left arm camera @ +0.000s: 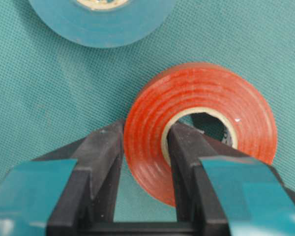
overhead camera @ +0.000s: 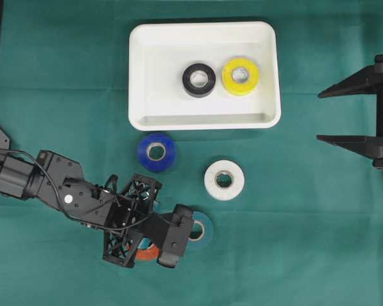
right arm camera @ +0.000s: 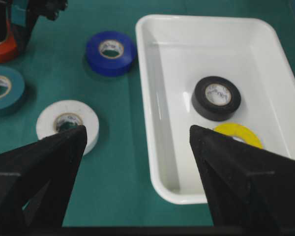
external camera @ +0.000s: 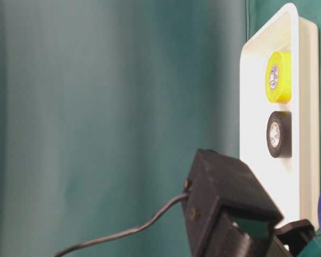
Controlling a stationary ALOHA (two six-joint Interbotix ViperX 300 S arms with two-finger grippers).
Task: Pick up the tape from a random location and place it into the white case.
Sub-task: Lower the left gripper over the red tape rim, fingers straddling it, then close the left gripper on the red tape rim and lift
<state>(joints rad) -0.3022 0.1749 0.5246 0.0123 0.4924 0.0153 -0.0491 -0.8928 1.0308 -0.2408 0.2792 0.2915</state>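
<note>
Red tape (left arm camera: 196, 123): pinched through its wall by left gripper (left arm camera: 145, 147), one finger inside the core. Teal tape (left arm camera: 101, 22) just ahead. Right gripper (right arm camera: 137, 162): spread; white case (right arm camera: 152, 88) ahead.

**Where your four cameras sit**

Your overhead view looks straight down on the bench (overhead camera: 319, 255). The table-level view is turned sideways, close behind the left arm, facing the white case (external camera: 251, 160). Your left wrist camera stares closely down past its pincer (left arm camera: 145, 147) at the red tape roll (left arm camera: 201, 105). Your right wrist camera looks down across the bench; like the overhead, it shows the white case (right arm camera: 157, 123) and the blue tape roll (right arm camera: 110, 53).
</note>
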